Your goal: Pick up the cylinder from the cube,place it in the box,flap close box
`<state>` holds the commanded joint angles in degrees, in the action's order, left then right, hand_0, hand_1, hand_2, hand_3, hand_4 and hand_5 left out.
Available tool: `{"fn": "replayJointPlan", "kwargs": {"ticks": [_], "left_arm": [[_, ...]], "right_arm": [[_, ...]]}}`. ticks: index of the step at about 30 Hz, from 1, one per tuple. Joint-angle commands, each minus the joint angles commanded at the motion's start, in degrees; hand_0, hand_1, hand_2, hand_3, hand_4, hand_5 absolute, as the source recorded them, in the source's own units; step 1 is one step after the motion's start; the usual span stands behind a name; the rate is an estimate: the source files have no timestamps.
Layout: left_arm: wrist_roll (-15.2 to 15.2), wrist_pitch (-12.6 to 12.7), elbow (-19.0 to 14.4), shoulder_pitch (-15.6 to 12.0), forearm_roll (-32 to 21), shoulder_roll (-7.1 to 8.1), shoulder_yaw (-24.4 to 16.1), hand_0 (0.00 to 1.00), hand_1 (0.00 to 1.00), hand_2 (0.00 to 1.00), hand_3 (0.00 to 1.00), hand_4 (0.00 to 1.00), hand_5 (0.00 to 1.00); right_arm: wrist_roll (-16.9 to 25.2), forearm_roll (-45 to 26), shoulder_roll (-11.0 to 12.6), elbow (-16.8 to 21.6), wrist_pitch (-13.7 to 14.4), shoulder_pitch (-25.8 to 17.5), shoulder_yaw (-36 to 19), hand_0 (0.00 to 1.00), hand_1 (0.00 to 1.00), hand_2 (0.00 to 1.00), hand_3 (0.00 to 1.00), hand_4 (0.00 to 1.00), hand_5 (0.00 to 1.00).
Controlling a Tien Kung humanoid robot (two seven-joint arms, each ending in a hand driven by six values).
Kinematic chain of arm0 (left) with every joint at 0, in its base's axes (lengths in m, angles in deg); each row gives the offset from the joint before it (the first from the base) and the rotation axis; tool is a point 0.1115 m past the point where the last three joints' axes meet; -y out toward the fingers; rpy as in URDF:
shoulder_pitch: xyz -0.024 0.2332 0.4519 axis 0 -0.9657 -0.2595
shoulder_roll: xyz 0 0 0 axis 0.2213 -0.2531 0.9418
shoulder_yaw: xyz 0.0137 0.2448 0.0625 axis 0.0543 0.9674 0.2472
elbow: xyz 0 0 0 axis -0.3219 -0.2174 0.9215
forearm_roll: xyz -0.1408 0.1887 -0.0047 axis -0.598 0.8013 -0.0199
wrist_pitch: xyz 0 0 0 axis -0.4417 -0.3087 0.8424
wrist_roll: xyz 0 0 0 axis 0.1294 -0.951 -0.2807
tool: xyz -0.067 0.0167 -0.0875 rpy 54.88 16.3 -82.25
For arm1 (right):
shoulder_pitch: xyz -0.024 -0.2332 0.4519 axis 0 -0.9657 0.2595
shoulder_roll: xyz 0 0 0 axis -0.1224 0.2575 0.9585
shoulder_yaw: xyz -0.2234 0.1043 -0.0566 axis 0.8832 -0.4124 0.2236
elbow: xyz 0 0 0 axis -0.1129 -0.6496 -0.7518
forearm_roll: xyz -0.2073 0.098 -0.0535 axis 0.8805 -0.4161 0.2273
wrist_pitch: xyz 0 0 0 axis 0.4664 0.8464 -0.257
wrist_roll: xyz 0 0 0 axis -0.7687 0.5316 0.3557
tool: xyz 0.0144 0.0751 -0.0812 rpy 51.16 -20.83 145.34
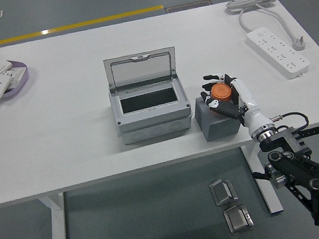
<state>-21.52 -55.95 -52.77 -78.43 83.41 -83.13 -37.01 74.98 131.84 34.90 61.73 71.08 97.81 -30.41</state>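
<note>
Head view, cylinder [222, 91]: orange, on grey cube [217, 123], right of open box [148, 106].
Right hand [224, 95]: fingers curled around cylinder.
Risk: loose wrap, cylinder tips or drops off cube when lifted.

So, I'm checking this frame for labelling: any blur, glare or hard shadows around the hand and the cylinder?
Head view: sharp overall, with even, soft lighting; no glare on the white table. The right hand and orange cylinder are crisp, only faint shadow beside the grey cube. The open box interior is dark.
</note>
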Motion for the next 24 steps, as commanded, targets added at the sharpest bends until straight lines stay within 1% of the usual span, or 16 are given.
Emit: {"fn": "replayJointPlan", "kwargs": {"ticks": [12, 13, 18, 19, 24], "left_arm": [[-0.6, -0.2, 0.0, 0.2, -0.5, 0.09, 0.8, 0.583, 0.616, 0.57, 0.609, 0.655, 0.292], [-0.7, -0.2, 0.0, 0.2, -0.4, 0.11, 0.8, 0.583, 0.616, 0.57, 0.61, 0.655, 0.293], [-0.7, -0.3, 0.0, 0.2, -0.4, 0.18, 0.8, 0.583, 0.616, 0.57, 0.61, 0.655, 0.293], [-0.7, -0.3, 0.0, 0.2, -0.4, 0.18, 0.7, 0.582, 0.616, 0.57, 0.609, 0.655, 0.294], [-0.7, -0.3, 0.0, 0.2, -0.5, 0.12, 0.8, 0.582, 0.616, 0.57, 0.609, 0.655, 0.294]], "right_arm": [[0.9, -1.2, -0.1, -0.3, 0.9, 0.0, 0.7, 0.678, 0.649, 0.577, 0.663, 0.65, 0.132], [0.9, -1.3, 0.0, -0.3, 0.9, 0.0, 0.8, 0.713, 0.631, 0.55, 0.628, 0.419, 0.048], [1.0, -1.7, 0.0, -0.6, 1.2, 0.0, 1.5, 0.713, 0.631, 0.55, 0.628, 0.419, 0.048], [1.1, -1.8, 0.0, -0.6, 1.2, 0.0, 1.6, 0.667, 0.601, 0.52, 0.577, 0.196, 0.019], [1.0, -1.6, -0.3, -0.1, 1.6, 0.1, 1.8, 0.667, 0.601, 0.52, 0.577, 0.196, 0.019]]}}
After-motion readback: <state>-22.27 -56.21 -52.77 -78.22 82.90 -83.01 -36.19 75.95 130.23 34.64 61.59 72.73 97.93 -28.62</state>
